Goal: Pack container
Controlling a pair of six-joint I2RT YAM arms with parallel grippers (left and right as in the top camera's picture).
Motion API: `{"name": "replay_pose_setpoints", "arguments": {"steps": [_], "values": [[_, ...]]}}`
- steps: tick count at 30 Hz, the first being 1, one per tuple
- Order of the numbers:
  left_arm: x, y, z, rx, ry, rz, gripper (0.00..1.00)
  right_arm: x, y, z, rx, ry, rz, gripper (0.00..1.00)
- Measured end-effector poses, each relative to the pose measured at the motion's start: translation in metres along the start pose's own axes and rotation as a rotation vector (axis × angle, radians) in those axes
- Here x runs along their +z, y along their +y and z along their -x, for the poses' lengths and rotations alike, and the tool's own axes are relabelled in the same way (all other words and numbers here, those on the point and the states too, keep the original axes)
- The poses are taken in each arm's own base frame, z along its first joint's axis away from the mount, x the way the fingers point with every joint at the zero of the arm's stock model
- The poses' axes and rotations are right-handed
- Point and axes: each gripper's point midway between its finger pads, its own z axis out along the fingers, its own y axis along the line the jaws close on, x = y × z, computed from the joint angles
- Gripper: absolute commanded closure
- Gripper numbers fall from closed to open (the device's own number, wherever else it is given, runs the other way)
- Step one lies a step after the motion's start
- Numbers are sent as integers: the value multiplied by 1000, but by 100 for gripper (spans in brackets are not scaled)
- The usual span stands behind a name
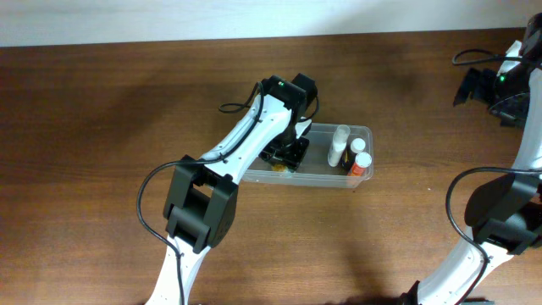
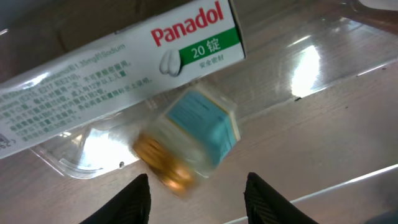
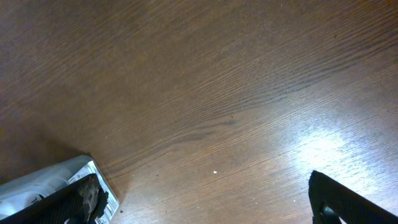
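The clear shallow container (image 1: 359,133) lies at the table's middle. At its right end are a white bottle (image 1: 338,146) and a red-labelled bottle with a white cap (image 1: 360,163). My left gripper (image 1: 286,152) hangs over the container's left end, open. In the left wrist view a small bottle with a gold cap and blue label (image 2: 189,141) lies blurred just beyond my open fingers (image 2: 198,202), free of them, next to a white Panadol box (image 2: 112,68) on the container floor (image 2: 323,68). My right gripper (image 3: 205,205) is open over bare wood at the far right.
A grey-white flat object (image 3: 46,186) sits at the lower left of the right wrist view. The right arm's base and cables (image 1: 495,85) occupy the table's far right. Brown wooden table (image 1: 102,110) surrounds the container.
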Motion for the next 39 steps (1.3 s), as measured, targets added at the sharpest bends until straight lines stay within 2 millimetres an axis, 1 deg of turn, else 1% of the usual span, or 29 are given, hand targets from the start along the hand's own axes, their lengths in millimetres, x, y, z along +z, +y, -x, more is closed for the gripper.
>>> {"name": "replay_pose_setpoints", "arguments": {"steps": [19,22,24,28,33,36,38,39], "values": [[0,0,1,0,-4,1,51,0,0,0,0,0,0,2],[-7,0,0,2,-3,3,51,0,0,0,0,0,0,2],[-19,-2,5,6,-27,6,51,0,0,0,0,0,0,2],[-56,-2,15,16,-102,29,47,0,0,0,0,0,0,2],[-103,2,10,18,-165,86,38,0,0,0,0,0,0,2],[-124,4,14,20,-230,104,34,0,0,0,0,0,0,2],[-130,6,13,18,-244,121,23,0,0,0,0,0,0,2],[-133,8,12,17,-253,131,19,0,0,0,0,0,0,2]]}}
